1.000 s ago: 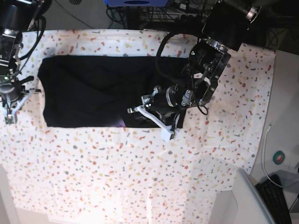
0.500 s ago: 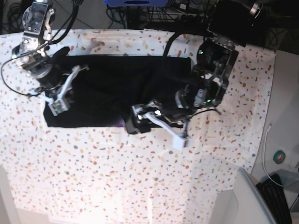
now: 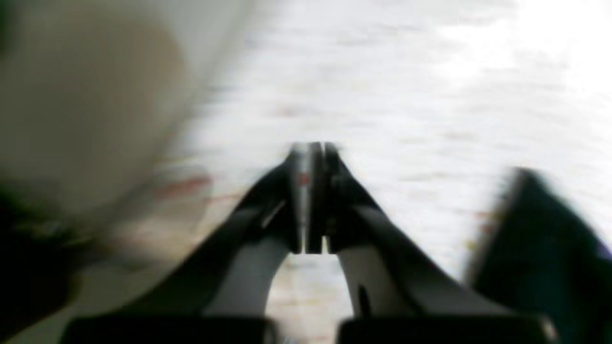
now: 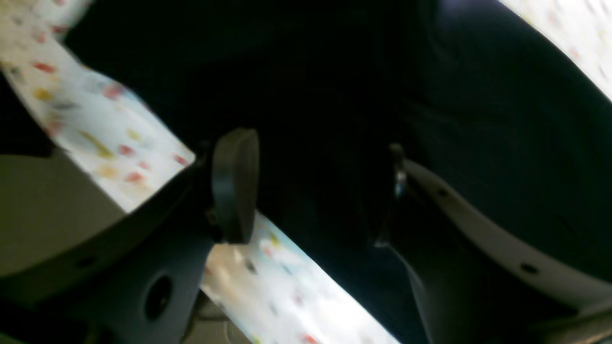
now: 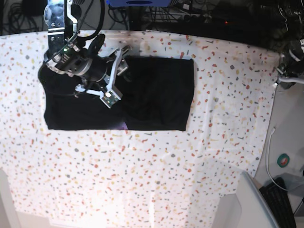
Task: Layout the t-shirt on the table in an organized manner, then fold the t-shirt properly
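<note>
Right gripper (image 5: 115,76) hovering over the upper middle of the t-shirt (image 5: 156,95), jaws standing apart, nothing pinched between them; in the right wrist view (image 4: 315,191) one rounded dark pad and one pale, curved finger (image 4: 478,239) framing black cloth, contact with the fabric hard to judge. Left gripper (image 3: 311,157) showing in its own wrist view with both dark tips pressed together, nothing caught in them, heavily smeared by blur; in the base view only a scrap of that arm peeking in at the right edge, beyond the table's border

T-shirt lying as a soft, matte black rectangle, folded flat with straight lower and right edges, resting on the upper left part of the table (image 5: 142,180). Left portion partly hidden under the right arm, collar mark not making itself out

Table wearing a white cloth flecked with small red, orange, yellow and grey chips, faintly creased, far left corner cut off by the frame
</note>
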Tool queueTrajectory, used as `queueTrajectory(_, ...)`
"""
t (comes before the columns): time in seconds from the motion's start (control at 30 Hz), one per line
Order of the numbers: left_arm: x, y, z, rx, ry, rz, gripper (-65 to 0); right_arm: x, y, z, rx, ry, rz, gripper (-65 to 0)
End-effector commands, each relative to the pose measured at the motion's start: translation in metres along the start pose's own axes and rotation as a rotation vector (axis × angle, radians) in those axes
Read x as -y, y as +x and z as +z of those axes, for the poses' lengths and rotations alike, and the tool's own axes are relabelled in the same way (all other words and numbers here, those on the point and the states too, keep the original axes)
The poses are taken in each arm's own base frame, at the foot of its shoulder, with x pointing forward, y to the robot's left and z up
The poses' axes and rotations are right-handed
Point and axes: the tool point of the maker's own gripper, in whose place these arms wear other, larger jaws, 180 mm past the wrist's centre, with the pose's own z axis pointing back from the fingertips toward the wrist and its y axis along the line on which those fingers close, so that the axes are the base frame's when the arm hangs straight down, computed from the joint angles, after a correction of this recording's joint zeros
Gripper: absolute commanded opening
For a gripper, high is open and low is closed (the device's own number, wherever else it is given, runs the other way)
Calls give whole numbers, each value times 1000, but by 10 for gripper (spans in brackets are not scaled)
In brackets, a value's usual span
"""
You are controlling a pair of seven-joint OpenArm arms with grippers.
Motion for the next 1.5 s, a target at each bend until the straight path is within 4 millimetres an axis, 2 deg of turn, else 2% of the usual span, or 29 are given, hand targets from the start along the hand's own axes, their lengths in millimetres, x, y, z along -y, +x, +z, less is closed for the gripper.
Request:
queueTrajectory(0.0, -12, 17, 6, 61, 19, 1, -650, -7, 11, -2, 38, 25, 2, -323)
queueTrajectory(0.1, -51, 25, 20, 108, 126, -5, -650, -16, 15, -10, 36, 56, 19, -318)
queueTrajectory(0.2, -66, 22, 27, 120, 175, -29, -650, -18, 18, -16, 33, 71, 28, -317)
queueTrajectory(0.47, -59, 10, 25, 96, 144, -83, -650, 4, 19, -35, 9, 63, -21, -321)
queueTrajectory(0.63, -59, 10, 25, 96, 144, -83, -650, 5, 12, -45, -21, 82, -35, -323)
queueTrajectory(0.83, -59, 10, 25, 95, 145, -82, -650, 1, 5, -48, -45, 95, -37, -327)
queueTrajectory(0.9, -59, 10, 25, 95, 144, -81, -650, 0, 3, -49, -51, 99, -41, -381)
queueTrajectory(0.97, -61, 7, 24, 89, 147, -76, -650, -1, 1, -48, -58, 99, -42, -522)
queueTrajectory(1.0, -63, 5, 23, 82, 151, -71, -650, -1, -1, -47, -71, 97, -38, -632)
queueTrajectory(1.03, -65, 3, 22, 76, 153, -68, -650, 0, -4, -44, -92, 90, -35, -650)
queueTrajectory(1.2, -67, 0, 18, 67, 157, -55, -650, 4, -7, -23, -134, 45, -3, -650)
queueTrajectory(1.47, -65, 3, 17, 74, 152, -51, -650, -2, -10, 8, -171, -6, 34, -650)
